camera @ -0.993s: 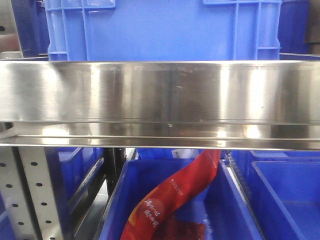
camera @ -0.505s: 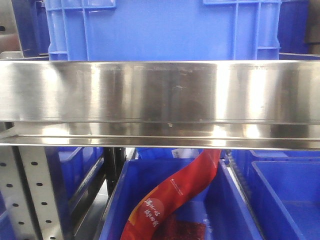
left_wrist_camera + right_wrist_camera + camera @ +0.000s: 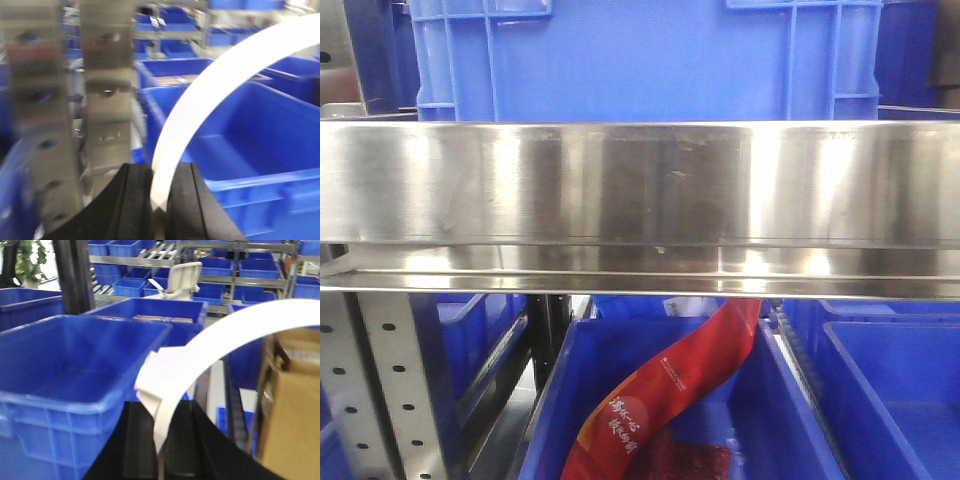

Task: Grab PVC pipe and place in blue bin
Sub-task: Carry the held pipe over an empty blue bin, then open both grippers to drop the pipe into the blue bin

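Observation:
The PVC pipe [image 3: 215, 85] is a white curved piece arching up and to the right from my left gripper [image 3: 159, 172], whose black jaws are shut on its lower end. It hangs over a large blue bin [image 3: 260, 150] that looks empty. In the right wrist view my right gripper [image 3: 160, 412] is shut on a white curved pipe [image 3: 225, 335] with a stepped end piece, beside a large blue bin [image 3: 65, 370] on the left. I cannot tell whether both hold the same pipe. Neither gripper nor pipe shows in the front view.
A wide steel shelf rail [image 3: 640, 185] fills the front view, with a blue crate [image 3: 640, 60] above it and a blue bin [image 3: 760, 420] holding a red packet [image 3: 670, 385] below. A perforated steel post [image 3: 45, 115] stands left. A cardboard box [image 3: 292, 410] stands right.
Only the reflections on the steel rail have shifted slightly. The crates and the red packet have not moved.

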Robot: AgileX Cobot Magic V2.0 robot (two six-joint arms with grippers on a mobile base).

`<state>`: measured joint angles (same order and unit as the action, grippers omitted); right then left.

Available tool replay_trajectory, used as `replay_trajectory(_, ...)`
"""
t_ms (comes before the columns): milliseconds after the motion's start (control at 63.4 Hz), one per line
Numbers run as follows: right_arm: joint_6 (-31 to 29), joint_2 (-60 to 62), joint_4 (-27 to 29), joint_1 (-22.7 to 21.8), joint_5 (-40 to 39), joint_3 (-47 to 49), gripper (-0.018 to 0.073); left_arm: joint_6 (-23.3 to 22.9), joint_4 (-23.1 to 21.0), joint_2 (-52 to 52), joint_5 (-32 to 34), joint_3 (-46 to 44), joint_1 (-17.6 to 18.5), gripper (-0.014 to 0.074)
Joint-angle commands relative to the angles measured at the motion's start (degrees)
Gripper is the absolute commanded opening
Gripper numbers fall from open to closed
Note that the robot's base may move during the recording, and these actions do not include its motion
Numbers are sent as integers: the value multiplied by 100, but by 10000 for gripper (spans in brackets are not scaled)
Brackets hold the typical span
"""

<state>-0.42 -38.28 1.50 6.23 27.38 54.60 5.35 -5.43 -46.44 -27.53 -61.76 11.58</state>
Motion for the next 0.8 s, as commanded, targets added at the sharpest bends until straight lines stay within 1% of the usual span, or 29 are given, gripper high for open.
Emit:
replay_trajectory(0, -117, -397, 18, 176, -31, 344, -169, 86, -54, -357, -59, -353, 283, -111)
replay_trajectory(205, -117, -1517, 18, 852, -3, 1229, -169, 86, -54, -1381, -73, -1241, 1066, -111)
replay_trajectory(315, -117, -2130, 51, 1137, 101, 1745, -169, 39, -68, -1914, -73, -1737, 1305, -111)
replay_trajectory(410, -117, -2738, 233, 1284, 157, 2231, -169, 7, -197, -2425, -62, -2245, 1378, -111)
replay_trajectory(552, -117, -3550, 428, 1277, 266, 2873, -169, 7, -197, -3136, -44, -2839, 1367, -111)
replay_trajectory(678, -117, -4225, 847, 1277, 471, 3445, -169, 7, -257, -3745, 237, -3262, 1367, -111)
replay_trajectory(725, -117, -4418, 849, 1277, 483, 3601, -169, 7, -353, -3904, 393, -3349, 1367, -111)
replay_trajectory(788, -117, -4688, 849, 1277, 483, 3758, -169, 7, -341, -4157, 518, -3461, 1367, -111)
